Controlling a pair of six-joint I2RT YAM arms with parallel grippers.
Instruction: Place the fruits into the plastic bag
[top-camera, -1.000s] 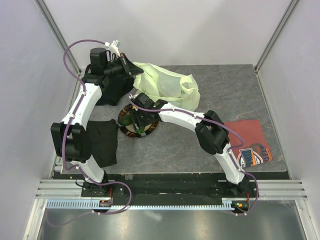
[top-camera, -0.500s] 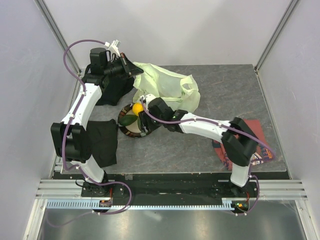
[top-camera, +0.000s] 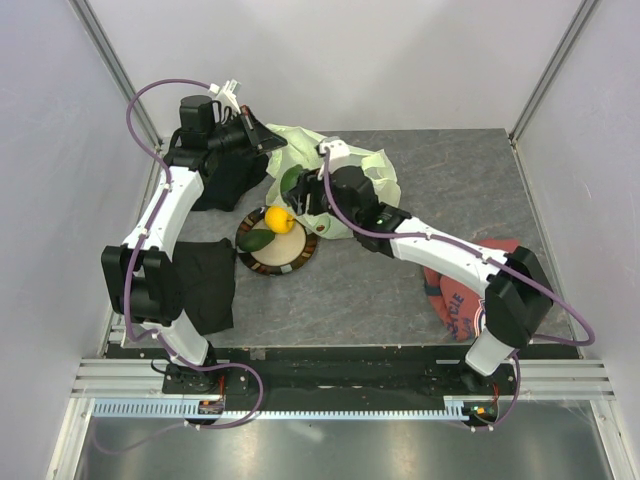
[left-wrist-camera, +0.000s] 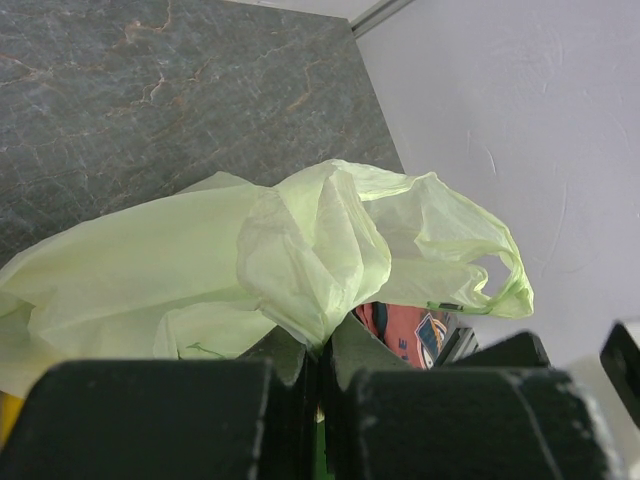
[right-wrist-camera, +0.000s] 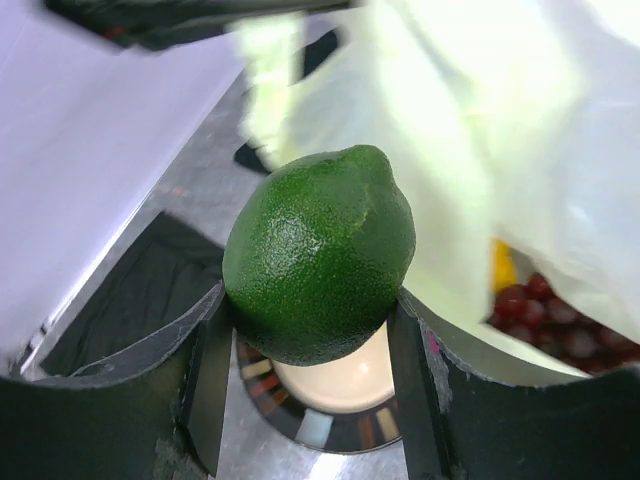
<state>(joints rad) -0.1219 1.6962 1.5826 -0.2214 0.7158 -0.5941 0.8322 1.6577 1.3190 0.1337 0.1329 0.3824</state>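
Observation:
The pale green plastic bag (top-camera: 340, 172) lies at the back of the table. My left gripper (top-camera: 262, 140) is shut on a bunched fold of the bag's edge (left-wrist-camera: 300, 250), holding it up. My right gripper (top-camera: 295, 185) is shut on a green fruit (right-wrist-camera: 320, 255), which hangs above the plate's rim, right beside the bag (right-wrist-camera: 480, 150). On the plate (top-camera: 300, 262) rest a yellow lemon (top-camera: 279, 219) and another green fruit (top-camera: 257, 240). Dark red grapes (right-wrist-camera: 540, 310) and a bit of yellow (right-wrist-camera: 503, 265) show past the bag's edge.
Black cloths (top-camera: 225, 180) lie at the left (top-camera: 205, 285) and under the left arm. A red printed shirt (top-camera: 462, 295) is bunched under the right arm's elbow. White walls and metal posts close in the back and sides.
My right gripper has risen from the plate with the green fruit and swung back to the bag's mouth. The red shirt has been bunched up by the arm. The left arm has not moved.

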